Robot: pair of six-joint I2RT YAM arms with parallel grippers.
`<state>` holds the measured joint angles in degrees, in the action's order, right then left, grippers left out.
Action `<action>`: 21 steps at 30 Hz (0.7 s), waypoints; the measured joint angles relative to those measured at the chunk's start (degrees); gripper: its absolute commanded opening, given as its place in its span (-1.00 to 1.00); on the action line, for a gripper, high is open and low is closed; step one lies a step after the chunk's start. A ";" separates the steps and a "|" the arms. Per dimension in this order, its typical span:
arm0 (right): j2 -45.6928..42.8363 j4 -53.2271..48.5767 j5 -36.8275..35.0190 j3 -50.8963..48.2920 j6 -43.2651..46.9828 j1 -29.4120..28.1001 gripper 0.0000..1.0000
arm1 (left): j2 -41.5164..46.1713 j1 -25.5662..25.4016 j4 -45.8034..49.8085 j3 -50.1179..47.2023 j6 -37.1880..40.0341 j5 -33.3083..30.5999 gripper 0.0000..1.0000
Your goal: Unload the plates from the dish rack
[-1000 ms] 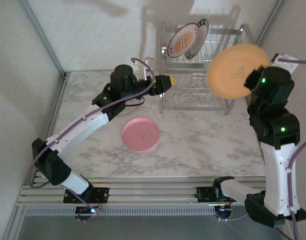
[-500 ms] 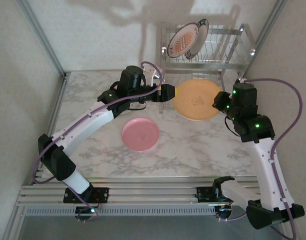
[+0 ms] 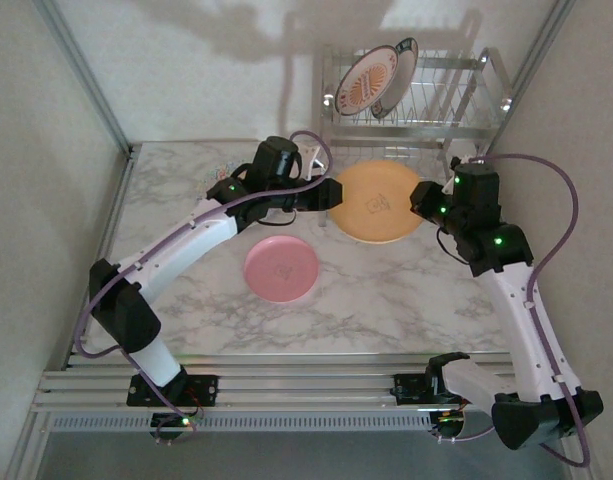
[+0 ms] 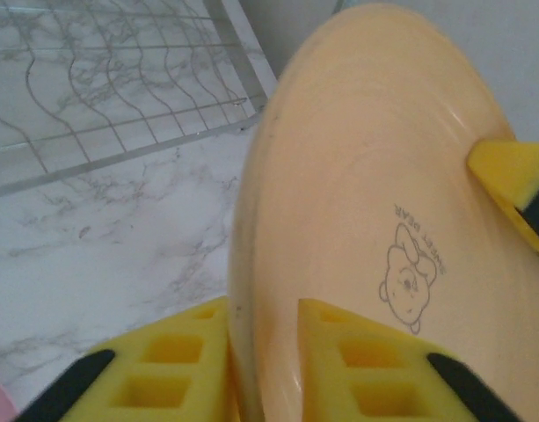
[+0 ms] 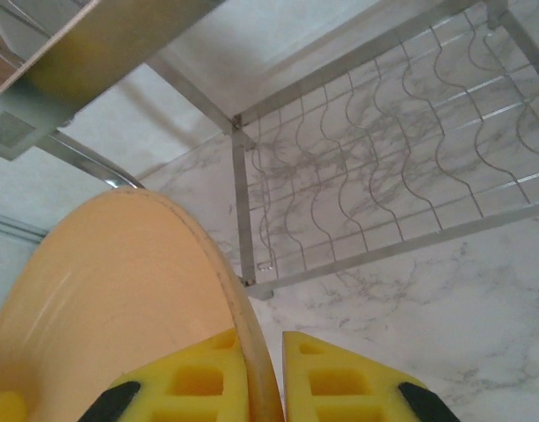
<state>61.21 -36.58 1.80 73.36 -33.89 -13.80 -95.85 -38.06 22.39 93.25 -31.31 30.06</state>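
Left hand [image 4: 262, 356] and right hand [image 5: 263, 374] seemingly both clamp the yellow-orange plate [image 3: 378, 203]

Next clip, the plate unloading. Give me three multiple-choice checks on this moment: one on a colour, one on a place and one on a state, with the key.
1. What colour is the plate lying flat on the table?
A. white
B. pink
C. green

2. Where does the sunburst plate stand?
A. on the table
B. in the upper shelf of the dish rack
C. under the rack

3. How is the yellow-orange plate held?
A. by the left gripper and the right gripper, at opposite rims
B. by the right gripper alone
C. by neither, lying on the table

Key:
1 B: the pink plate lies flat on the marble top.
2 B: it leans upright among the top wires.
3 A: each wrist view shows its rim pinched.
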 measured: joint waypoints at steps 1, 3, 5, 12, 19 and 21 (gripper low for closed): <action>-0.02 0.74 0.46 -0.02 0.24 -0.07 -1.00 | -0.15 0.20 0.55 0.02 -0.66 -0.81 -1.00; -0.24 1.36 1.25 -0.24 0.42 -0.33 -1.00 | -0.39 0.59 0.68 0.07 -1.09 -1.46 -1.00; -0.17 1.55 1.57 -0.66 0.72 -0.33 -0.84 | -0.42 0.66 0.85 0.07 -1.09 -1.60 -1.00; 0.76 1.29 3.17 0.07 3.65 -2.14 0.26 | 2.19 3.50 -0.07 -6.01 -1.60 -0.42 -1.00; 1.49 -1.66 1.92 3.58 9.94 -7.74 0.47 | 10.36 10.86 -0.92 -18.47 -1.70 0.11 -1.00; 1.46 -2.25 1.92 3.98 11.74 -9.46 0.47 | 13.51 12.72 -1.07 -23.10 -1.75 -0.35 -1.00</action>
<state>62.67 -38.83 3.73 77.34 -22.15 -23.27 -82.35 -25.34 21.32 70.15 -33.06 29.71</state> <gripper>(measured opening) 0.736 0.079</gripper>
